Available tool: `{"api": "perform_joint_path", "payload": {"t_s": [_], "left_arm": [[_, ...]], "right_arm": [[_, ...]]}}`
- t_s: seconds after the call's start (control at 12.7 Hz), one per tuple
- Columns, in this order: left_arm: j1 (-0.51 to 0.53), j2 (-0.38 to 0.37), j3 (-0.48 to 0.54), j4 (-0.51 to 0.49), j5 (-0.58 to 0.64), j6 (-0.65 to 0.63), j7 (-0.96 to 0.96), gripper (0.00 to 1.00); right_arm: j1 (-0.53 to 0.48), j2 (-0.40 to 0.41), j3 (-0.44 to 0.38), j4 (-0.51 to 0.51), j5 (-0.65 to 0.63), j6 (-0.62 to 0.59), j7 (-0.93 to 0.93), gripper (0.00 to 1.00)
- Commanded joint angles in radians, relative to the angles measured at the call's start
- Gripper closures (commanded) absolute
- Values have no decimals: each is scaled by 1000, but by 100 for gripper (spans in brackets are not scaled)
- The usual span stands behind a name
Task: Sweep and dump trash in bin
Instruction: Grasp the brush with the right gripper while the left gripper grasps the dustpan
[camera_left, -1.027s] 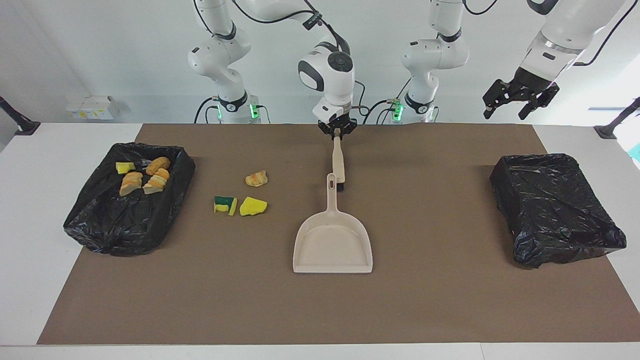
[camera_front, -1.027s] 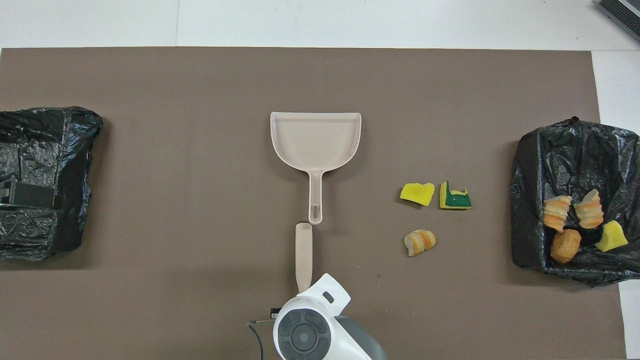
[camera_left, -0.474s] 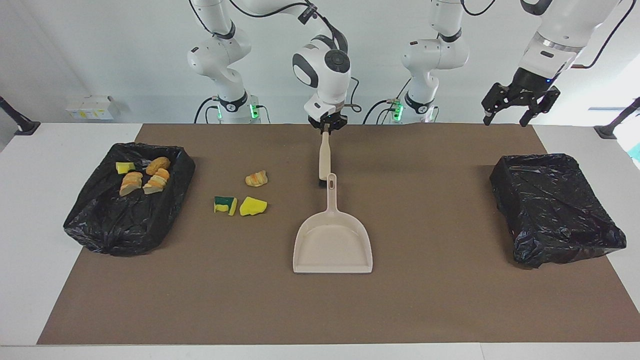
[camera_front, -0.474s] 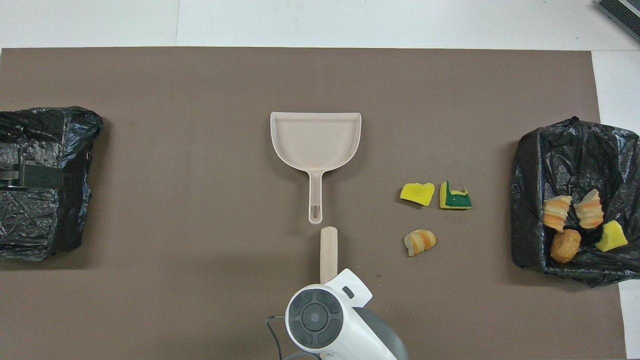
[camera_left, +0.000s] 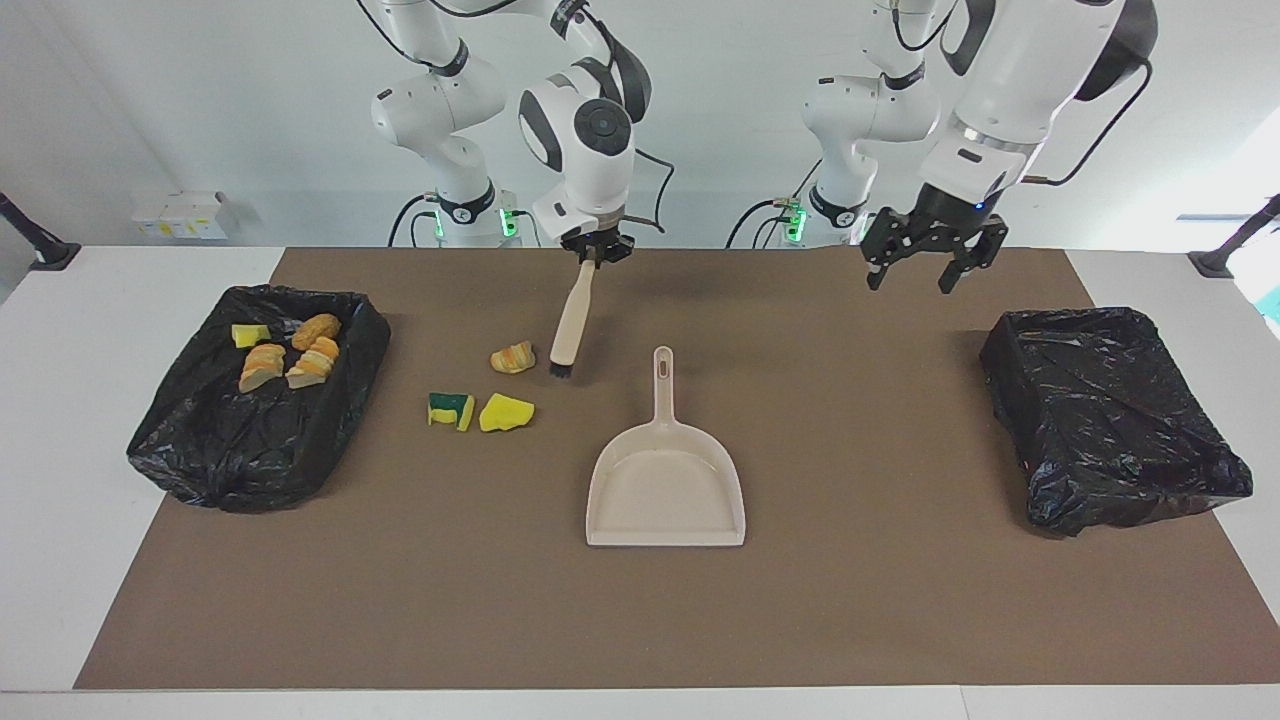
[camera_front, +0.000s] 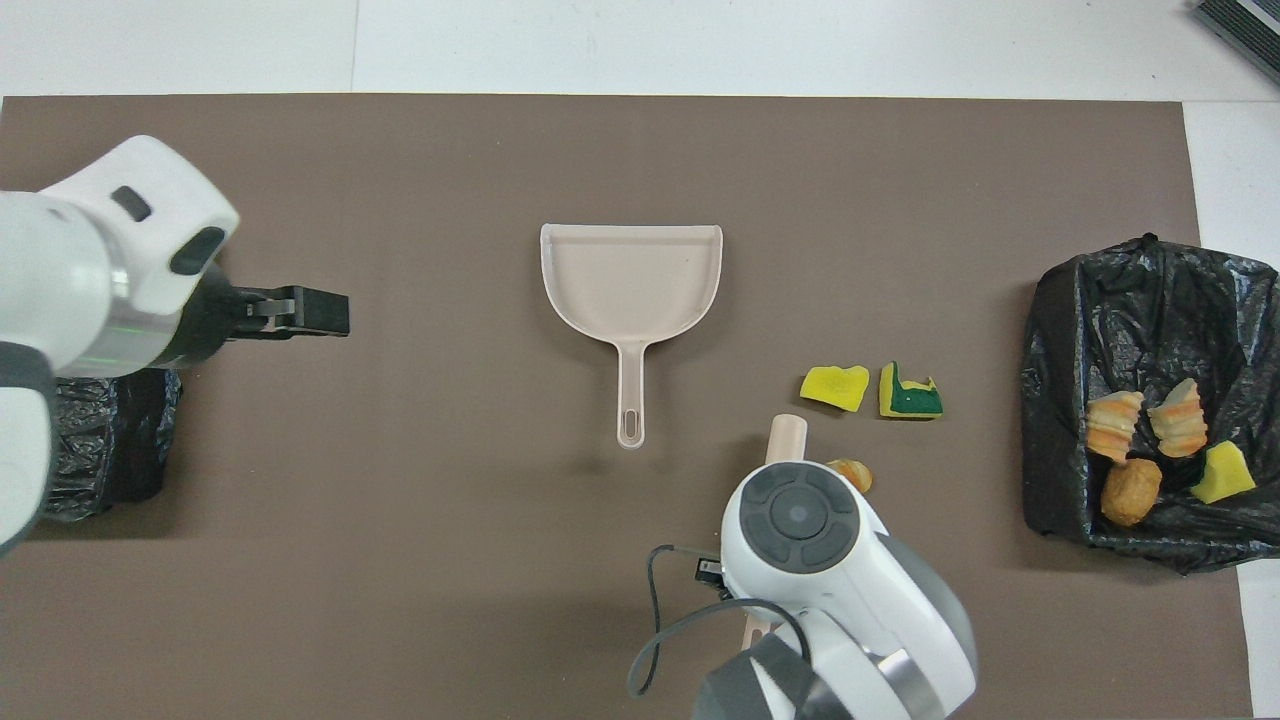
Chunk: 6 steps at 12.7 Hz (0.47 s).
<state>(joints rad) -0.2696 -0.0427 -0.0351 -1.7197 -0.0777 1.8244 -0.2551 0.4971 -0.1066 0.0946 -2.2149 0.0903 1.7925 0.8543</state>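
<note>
While I count seven scraps of trash, four lie in the bin (camera_left: 250, 400) at the right arm's end of the counter (camera_left: 900, 600): three orange-tan bread pieces (camera_left: 300, 358) and a yellow sponge chunk (camera_left: 249, 335). Three lie loose on the mat beside that bin: a bread piece (camera_left: 513, 357), a yellow chunk (camera_left: 505, 412), a green-and-yellow sponge (camera_left: 450, 409). I see the right gripper (camera_left: 597, 248) with fingers clamped on the brush (camera_left: 570, 325), bristles beside the loose bread. One dustpan (camera_left: 665, 480) lies mid-counter. The left gripper (camera_left: 930, 262) hangs with fingers spread, holding nothing, near the second bin (camera_left: 1110, 420).
</note>
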Motion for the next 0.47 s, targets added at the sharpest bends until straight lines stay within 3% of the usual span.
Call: {"api": "perform_joint_path", "payload": {"t_s": [0.0, 0.39], "left_arm": [[-57, 47, 17, 12, -33, 52, -42, 0], [-187, 228, 12, 89, -24, 52, -133, 0]], "right_arm": [[-84, -16, 10, -22, -23, -21, 35, 100], [-242, -5, 13, -34, -227, -27, -41, 100]]}}
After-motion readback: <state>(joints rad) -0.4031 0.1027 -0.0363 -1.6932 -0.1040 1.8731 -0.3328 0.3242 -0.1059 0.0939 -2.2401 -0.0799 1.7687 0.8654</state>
